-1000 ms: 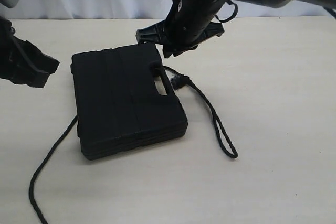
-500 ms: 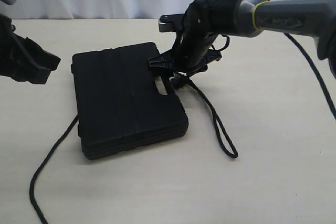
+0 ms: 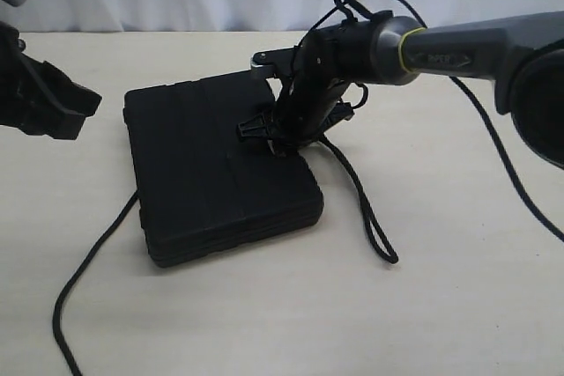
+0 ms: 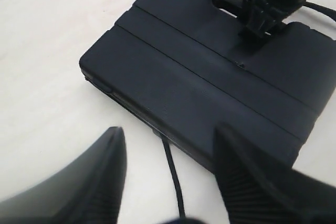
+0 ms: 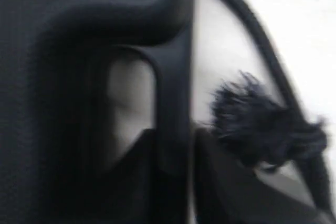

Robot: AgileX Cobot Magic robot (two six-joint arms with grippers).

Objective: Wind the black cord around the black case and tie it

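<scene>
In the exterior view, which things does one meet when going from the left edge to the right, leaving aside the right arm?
left gripper → black case → looped end of the black cord

I see the black case (image 3: 220, 173) lying flat and closed, ribbed lid up, handle edge to the right. The black cord (image 4: 172, 169) emerges from under its left edge and trails forward; its frayed knot (image 5: 257, 124) sits just beside the handle (image 5: 173, 77)
</scene>
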